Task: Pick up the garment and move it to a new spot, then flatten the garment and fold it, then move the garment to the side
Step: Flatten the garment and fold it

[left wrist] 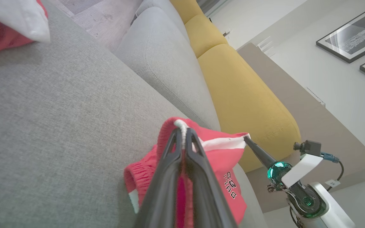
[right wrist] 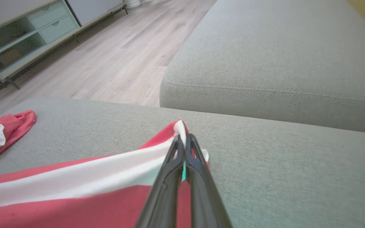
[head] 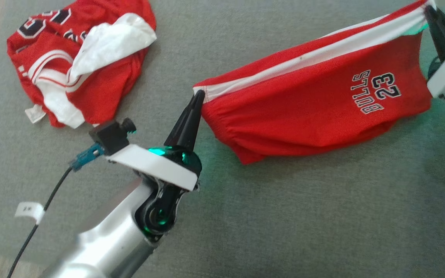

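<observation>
Left gripper (head: 199,94) and right gripper (head: 428,10), both clamped on the red shorts' (head: 307,112) ends.

Soft even daylight — faint shadows, blurred edges

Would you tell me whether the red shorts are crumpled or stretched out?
Stretched out: the left gripper and right gripper each pinch one end of the red shorts, pulling the white stripe taut.
</observation>
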